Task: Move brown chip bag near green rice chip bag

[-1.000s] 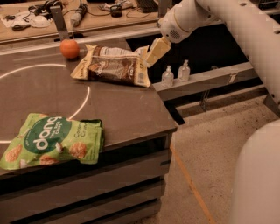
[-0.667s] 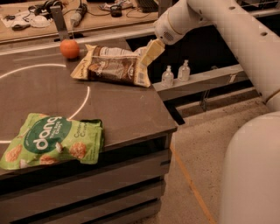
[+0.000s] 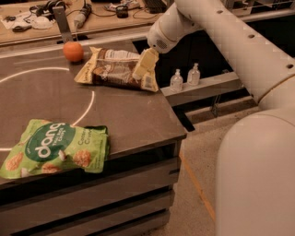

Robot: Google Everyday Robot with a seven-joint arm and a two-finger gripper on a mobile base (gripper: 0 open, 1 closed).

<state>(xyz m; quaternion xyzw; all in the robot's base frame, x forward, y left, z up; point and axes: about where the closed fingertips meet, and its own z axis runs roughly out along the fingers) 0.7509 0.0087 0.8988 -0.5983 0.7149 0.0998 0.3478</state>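
Observation:
The brown chip bag (image 3: 113, 71) lies flat at the far right of the dark table (image 3: 124, 115), cream edges around a dark brown centre. The green rice chip bag (image 3: 53, 147) lies at the table's near left corner, with white "dang" lettering. My gripper (image 3: 144, 64) hangs from the white arm (image 3: 221, 32) and sits low over the brown bag's right end, touching or almost touching it. The two bags are far apart.
An orange ball (image 3: 73, 51) sits just behind the brown bag's left end. Two small clear bottles (image 3: 184, 77) stand on a ledge right of the table. A cluttered bench (image 3: 69, 14) runs behind. The table's right edge drops to the floor (image 3: 203, 156).
My gripper has moved left and down, from beside the brown bag's right edge to over its right end. Both bags lie where they were.

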